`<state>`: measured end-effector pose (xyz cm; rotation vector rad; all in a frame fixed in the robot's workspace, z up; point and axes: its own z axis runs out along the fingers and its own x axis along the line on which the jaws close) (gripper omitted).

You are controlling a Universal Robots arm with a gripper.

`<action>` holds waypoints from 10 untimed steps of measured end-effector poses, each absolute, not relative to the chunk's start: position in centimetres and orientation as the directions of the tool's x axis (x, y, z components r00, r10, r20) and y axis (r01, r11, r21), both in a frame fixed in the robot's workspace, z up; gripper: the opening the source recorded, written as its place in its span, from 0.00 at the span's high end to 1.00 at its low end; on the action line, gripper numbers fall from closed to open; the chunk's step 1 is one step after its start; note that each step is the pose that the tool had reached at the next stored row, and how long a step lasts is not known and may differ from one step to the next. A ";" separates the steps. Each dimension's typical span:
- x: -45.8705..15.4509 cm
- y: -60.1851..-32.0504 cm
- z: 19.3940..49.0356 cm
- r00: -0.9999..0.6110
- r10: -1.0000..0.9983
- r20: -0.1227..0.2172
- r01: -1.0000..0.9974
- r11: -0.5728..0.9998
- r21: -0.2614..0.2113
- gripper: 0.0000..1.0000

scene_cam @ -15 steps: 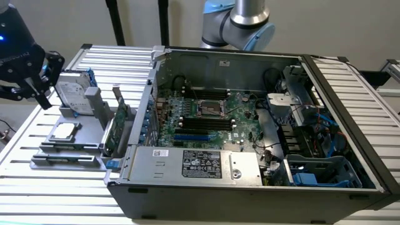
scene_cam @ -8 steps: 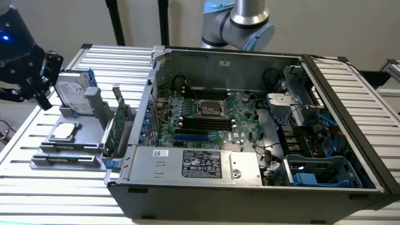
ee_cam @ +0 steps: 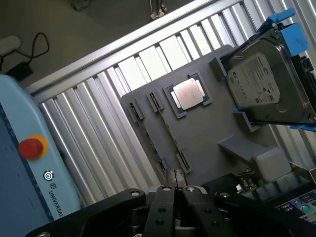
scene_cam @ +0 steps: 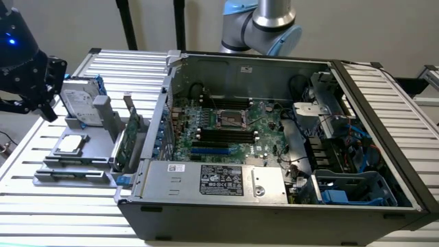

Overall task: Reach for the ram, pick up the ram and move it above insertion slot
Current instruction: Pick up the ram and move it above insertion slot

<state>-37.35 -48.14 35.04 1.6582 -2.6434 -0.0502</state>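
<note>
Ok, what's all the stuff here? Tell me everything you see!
computer case: one, dark grey, open, on the table
motherboard: one, green, inside the case
power supply: one, silver, inside the case
holder: one, grey, on the table beside the case
hard drive: one, silver, standing in the holder
processor chip: one, silver, flat on the holder
expansion card: one, green, upright beside the case
ram: two, thin, edge-on in the holder's slots, colour unclear
robot arm: one, grey and blue, behind the case
fingers: two, black, shut, empty, above the holder
</note>
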 end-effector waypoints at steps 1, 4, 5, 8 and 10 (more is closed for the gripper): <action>-37.3 -48.1 35.0 -0.418 -0.908 0.000 -0.908 0.418 0.038 0.89; -37.4 -48.1 34.9 -0.368 -0.930 0.001 -0.929 0.368 0.038 0.89; -37.3 -48.1 34.9 -0.351 -0.936 0.001 -0.936 0.351 0.038 0.89; -37.3 -48.1 34.8 -0.300 -0.954 0.001 -0.953 0.300 0.038 0.89; -37.3 -48.1 34.8 -0.265 -0.964 0.001 -0.964 0.265 0.038 0.89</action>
